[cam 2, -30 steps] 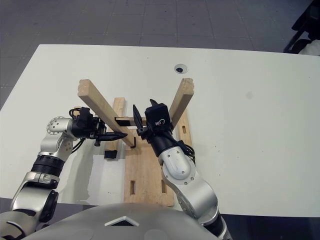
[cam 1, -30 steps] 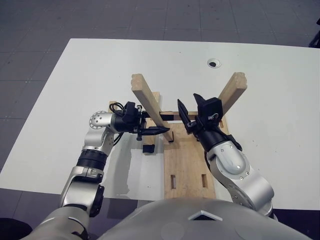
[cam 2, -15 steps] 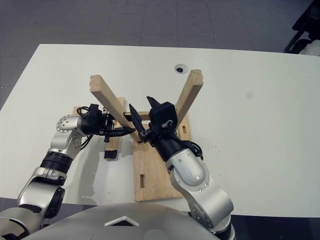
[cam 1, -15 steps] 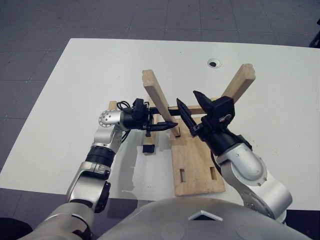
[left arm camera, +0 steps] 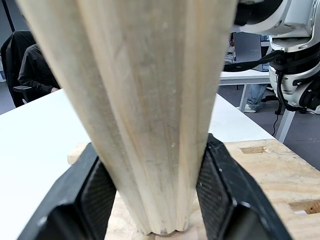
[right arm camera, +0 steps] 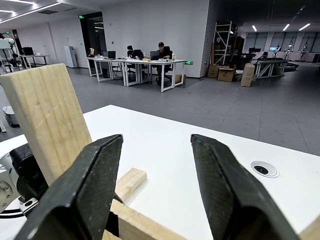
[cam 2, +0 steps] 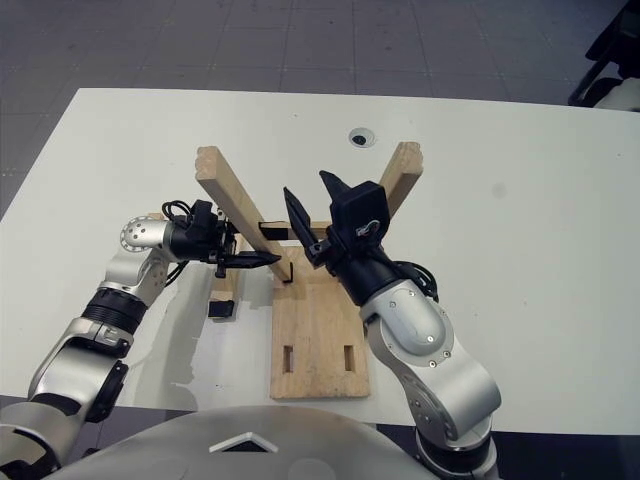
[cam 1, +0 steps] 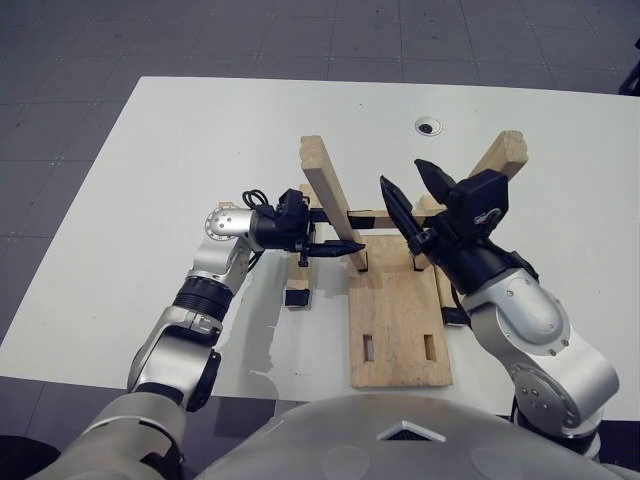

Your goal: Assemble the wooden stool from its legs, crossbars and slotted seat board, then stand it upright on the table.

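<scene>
The part-built stool lies upside down on the white table: the slotted seat board lies flat and two legs rise from its far end, spreading apart. My left gripper is shut on the left leg near the seat board; its black fingers press both sides of the wood. A crossbar joins the left leg to the right leg. Above the crossbar, between the legs, my right gripper stands open with nothing in it.
The black end of a wooden piece lies on the table just left of the seat board. A loose wooden piece lies under my left arm. A round cable hole sits at the table's far side. Bare table spreads left and right.
The stool has slid to the right across the table, and the seat board has turned straighter. Both grippers moved right with it, the left keeping its hold on the leg.
</scene>
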